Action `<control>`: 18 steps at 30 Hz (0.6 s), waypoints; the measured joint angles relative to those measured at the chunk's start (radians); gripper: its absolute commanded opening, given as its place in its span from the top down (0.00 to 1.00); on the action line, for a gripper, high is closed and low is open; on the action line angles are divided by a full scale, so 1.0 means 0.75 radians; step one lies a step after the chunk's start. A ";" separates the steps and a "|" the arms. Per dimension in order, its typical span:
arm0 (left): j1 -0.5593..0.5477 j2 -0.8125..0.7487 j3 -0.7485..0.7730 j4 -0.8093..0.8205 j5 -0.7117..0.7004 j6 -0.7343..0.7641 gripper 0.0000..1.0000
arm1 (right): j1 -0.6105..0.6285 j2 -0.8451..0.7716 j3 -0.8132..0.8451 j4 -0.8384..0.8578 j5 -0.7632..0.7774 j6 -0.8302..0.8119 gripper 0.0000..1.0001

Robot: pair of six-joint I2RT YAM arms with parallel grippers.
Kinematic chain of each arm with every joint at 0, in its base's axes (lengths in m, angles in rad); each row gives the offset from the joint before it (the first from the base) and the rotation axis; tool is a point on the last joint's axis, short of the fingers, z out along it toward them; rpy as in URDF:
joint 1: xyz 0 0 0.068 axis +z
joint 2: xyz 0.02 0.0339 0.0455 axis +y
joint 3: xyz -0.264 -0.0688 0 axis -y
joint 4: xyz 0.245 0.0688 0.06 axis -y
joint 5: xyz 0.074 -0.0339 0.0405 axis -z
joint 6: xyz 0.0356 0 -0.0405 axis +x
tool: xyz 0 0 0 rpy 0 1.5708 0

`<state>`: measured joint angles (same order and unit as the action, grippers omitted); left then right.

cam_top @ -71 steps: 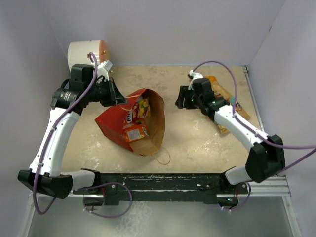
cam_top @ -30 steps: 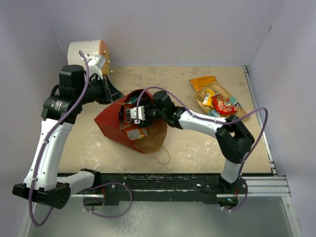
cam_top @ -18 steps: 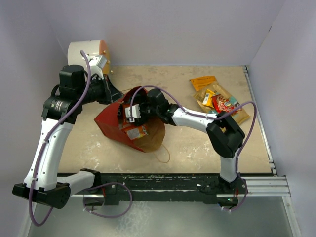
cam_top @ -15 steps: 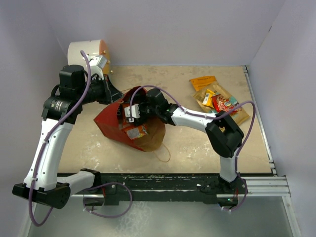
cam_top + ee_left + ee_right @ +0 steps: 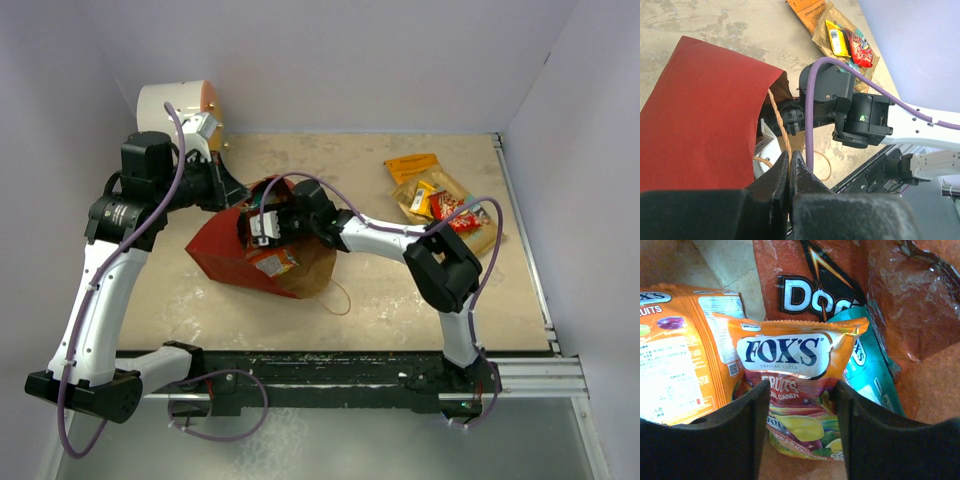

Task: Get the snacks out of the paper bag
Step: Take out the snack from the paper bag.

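The red paper bag lies on its side, mouth facing right. My left gripper is shut on its tan string handle, holding the mouth up; the jaws are closed on the string beside the red wall. My right gripper is inside the bag and open. Its fingers stand either side of an orange Fox's candy packet, gripper midpoint. Behind the packet are a dark red Doritos bag, a teal pack and a second orange Fox's packet.
Snacks lie at the right rear of the table: an orange flat packet, a tan-gold bag, a yellow pack and a red pack. A white cylinder stands at the back left. The bag's other handle trails on the table.
My right arm swung from the snack pile at the right into the bag's mouth and went deeper. The bag shifted slightly left. My left gripper kept its hold.
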<state>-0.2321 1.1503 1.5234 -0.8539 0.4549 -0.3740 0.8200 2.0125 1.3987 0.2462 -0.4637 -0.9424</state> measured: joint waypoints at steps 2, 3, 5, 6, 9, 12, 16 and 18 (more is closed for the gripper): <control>0.000 0.000 0.000 0.000 -0.004 0.001 1.00 | -0.001 -0.001 -0.001 0.004 0.000 0.000 0.61; 0.000 0.000 0.000 0.000 -0.007 0.001 1.00 | -0.002 -0.001 -0.001 0.006 0.001 0.003 0.66; 0.000 0.000 0.000 0.000 -0.011 0.001 1.00 | -0.002 -0.002 -0.003 0.008 0.001 0.004 0.75; 0.000 0.000 0.000 -0.001 -0.013 0.001 1.00 | -0.002 -0.002 -0.005 0.008 0.001 0.008 0.81; 0.000 0.000 0.000 0.000 -0.020 0.001 1.00 | -0.001 -0.002 -0.013 0.005 0.000 0.009 0.94; 0.000 0.000 -0.001 -0.001 -0.029 0.001 1.00 | -0.001 -0.002 -0.018 -0.001 0.001 0.016 1.00; -0.001 0.000 -0.001 -0.006 -0.051 0.001 1.00 | -0.001 -0.010 -0.018 -0.017 0.000 0.028 1.00; -0.001 0.000 -0.001 -0.012 -0.065 0.000 1.00 | -0.001 -0.031 -0.028 -0.037 0.000 0.038 1.00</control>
<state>-0.2325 1.1503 1.5230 -0.8631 0.4065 -0.3740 0.8196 1.9896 1.3773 0.2188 -0.4637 -0.9142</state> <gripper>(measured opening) 0.009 0.008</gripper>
